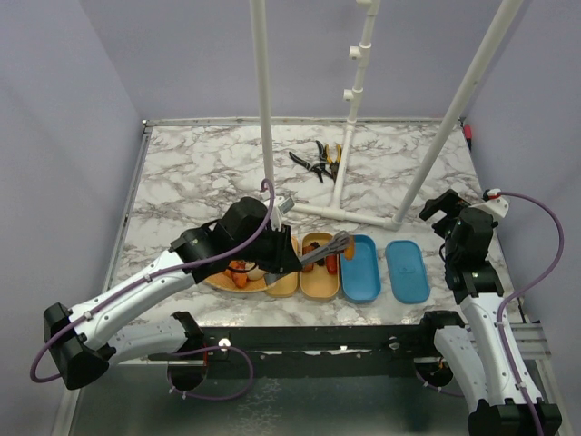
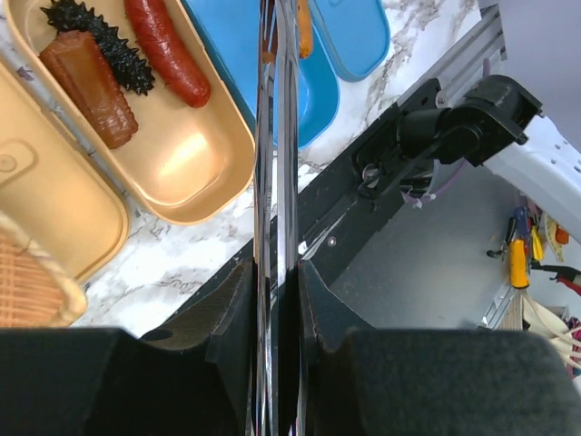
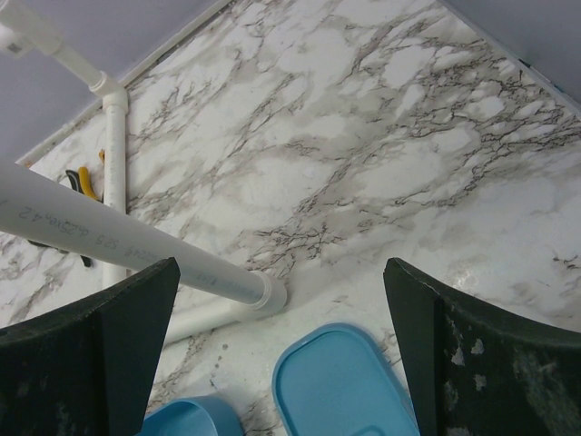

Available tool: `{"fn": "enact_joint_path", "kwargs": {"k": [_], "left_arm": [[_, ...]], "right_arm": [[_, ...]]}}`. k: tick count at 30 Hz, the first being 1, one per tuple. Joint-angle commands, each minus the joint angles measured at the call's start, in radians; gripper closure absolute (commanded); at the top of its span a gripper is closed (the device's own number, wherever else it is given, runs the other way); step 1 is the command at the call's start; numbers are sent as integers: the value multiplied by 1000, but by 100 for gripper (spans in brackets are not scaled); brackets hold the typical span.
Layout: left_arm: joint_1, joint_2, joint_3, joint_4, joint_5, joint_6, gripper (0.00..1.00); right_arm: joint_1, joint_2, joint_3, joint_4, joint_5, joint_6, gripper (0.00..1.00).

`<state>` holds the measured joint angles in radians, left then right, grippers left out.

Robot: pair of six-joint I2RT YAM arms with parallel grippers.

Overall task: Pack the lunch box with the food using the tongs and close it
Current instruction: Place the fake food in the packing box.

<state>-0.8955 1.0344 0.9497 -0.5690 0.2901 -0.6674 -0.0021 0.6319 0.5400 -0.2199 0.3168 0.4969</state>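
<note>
While L fingers (image 2: 218,327) clamp tongs (image 2: 277,182), 3 food pcs (image 2: 95,45) lie in tan tray (image 2: 195,163) — R fingers (image 3: 100,354) apart.

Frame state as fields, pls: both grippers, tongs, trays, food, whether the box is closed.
left gripper: shut on long grey metal tongs, arms squeezed together
tongs' reach: over tan oval tray toward blue oval tray
tan tray contents: red sausage, dark spiky piece, reddish-brown piece
orange piece: gripped between the tongs' tips
right gripper: open, empty, raised near flat blue lid
box: open, lids off
</note>
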Motion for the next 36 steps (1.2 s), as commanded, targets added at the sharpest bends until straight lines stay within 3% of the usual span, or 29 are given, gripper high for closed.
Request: {"fn": "enact_joint_path", "kwargs": {"k": [1, 15, 25, 30, 36], "left_arm": [[-52, 63, -18, 152, -66, -41, 95], [-104, 156, -56, 215, -91, -33, 92], [-105, 186, -47, 234, -77, -21, 67], [-105, 190, -41, 234, -68, -13, 61], [-101, 193, 3, 219, -64, 12, 62]], "right_arm": [[-3, -3, 39, -22, 11, -25, 0], [-3, 16, 70, -42, 23, -33, 0], [-3, 17, 58, -28, 24, -34, 0], [-3, 13, 59, -26, 23, -36, 0], [-3, -4, 51, -27, 33, -29, 0]]}}
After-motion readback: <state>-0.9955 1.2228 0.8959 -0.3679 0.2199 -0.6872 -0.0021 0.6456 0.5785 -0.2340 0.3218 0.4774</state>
